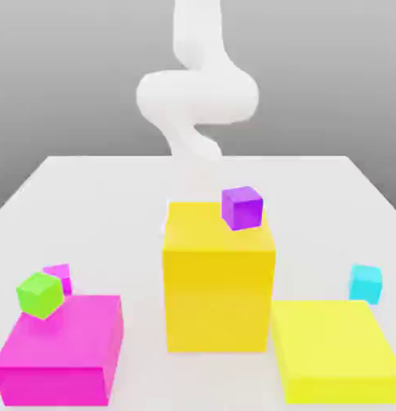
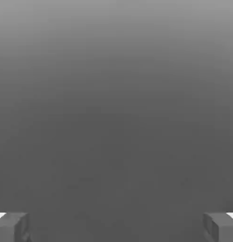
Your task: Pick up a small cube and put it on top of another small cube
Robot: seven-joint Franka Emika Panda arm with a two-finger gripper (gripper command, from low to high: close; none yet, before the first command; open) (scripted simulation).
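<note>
4 small cubes are in the exterior view. The cyan small cube (image 1: 365, 282) sits on the white desk (image 1: 112, 209) at the right edge of the frame, just behind the low yellow block (image 1: 333, 349) at lower right. A purple cube (image 1: 242, 207) rests on the tall yellow block (image 1: 219, 277) at centre. A green cube (image 1: 39, 294) sits on the back corner of the magenta block (image 1: 60, 349) at lower left, with a small magenta cube (image 1: 58, 274) close behind it. The white arm (image 1: 197, 92) stands at upper centre, well apart from the cyan cube. In the hand view the end effector (image 2: 116, 227) is spread wide, holding nothing. Judgement: 0 steps complete; approach, grasp, lift and stacking all remain.
</note>
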